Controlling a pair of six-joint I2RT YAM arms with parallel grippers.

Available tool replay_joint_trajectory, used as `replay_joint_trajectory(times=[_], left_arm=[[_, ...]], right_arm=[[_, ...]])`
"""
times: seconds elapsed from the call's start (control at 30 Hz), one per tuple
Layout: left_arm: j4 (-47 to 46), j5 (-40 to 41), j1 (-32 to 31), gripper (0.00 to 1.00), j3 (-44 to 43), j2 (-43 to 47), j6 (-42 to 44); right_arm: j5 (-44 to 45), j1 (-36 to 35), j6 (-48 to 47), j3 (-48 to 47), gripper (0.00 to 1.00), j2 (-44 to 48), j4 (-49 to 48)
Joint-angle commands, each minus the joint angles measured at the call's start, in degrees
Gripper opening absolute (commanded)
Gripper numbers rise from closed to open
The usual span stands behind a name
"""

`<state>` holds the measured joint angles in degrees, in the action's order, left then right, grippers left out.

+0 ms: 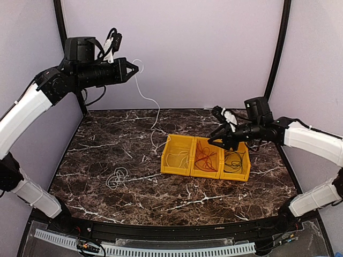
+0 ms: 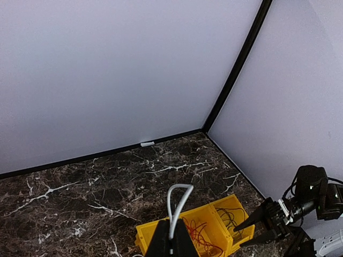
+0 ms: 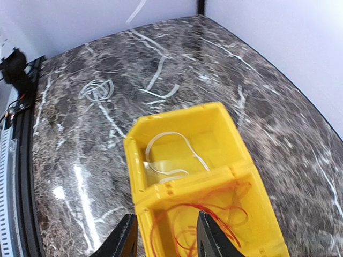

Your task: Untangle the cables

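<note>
My left gripper (image 1: pixel 135 68) is raised high at the far left and shut on the white cable (image 1: pixel 143 96). A loop of that cable sticks out past the fingers in the left wrist view (image 2: pixel 179 206). It hangs down to the table and ends by the back left corner of the left yellow bin (image 1: pixel 166 160). The red cable (image 1: pixel 204 156) lies in the middle bin and the black cable (image 1: pixel 234 162) in the right bin. My right gripper (image 1: pixel 214 140) is open and empty, hovering over the middle bin with the red cable (image 3: pixel 214 214) below it.
The three yellow bins (image 3: pixel 177 120) stand side by side right of the table's centre. The white coil (image 3: pixel 96 90) lies on the marble left of them. Grey walls and black frame posts (image 2: pixel 236 69) close the back and sides.
</note>
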<state>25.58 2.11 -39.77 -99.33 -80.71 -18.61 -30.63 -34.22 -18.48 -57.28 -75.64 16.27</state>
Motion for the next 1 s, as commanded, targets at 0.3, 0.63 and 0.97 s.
replay_joint_trajectory(times=[0.3, 0.63, 0.97], left_arm=[[-11.2, -10.6, -2.3, 0.0, 0.2, -10.0, -1.6], [-15.7, -12.9, -2.5, 0.0, 1.8, -15.4, -3.5], [-12.7, -6.7, -2.6, 0.0, -1.0, -20.6, 1.8]], right_arm=[[-1.8, 26.1, 7.2, 12.3, 0.4, 9.2, -9.9], [-3.4, 26.3, 7.0, 12.2, 0.41, 7.5, -10.0], [-3.4, 26.3, 6.1, 12.4, 0.42, 7.3, -9.6]])
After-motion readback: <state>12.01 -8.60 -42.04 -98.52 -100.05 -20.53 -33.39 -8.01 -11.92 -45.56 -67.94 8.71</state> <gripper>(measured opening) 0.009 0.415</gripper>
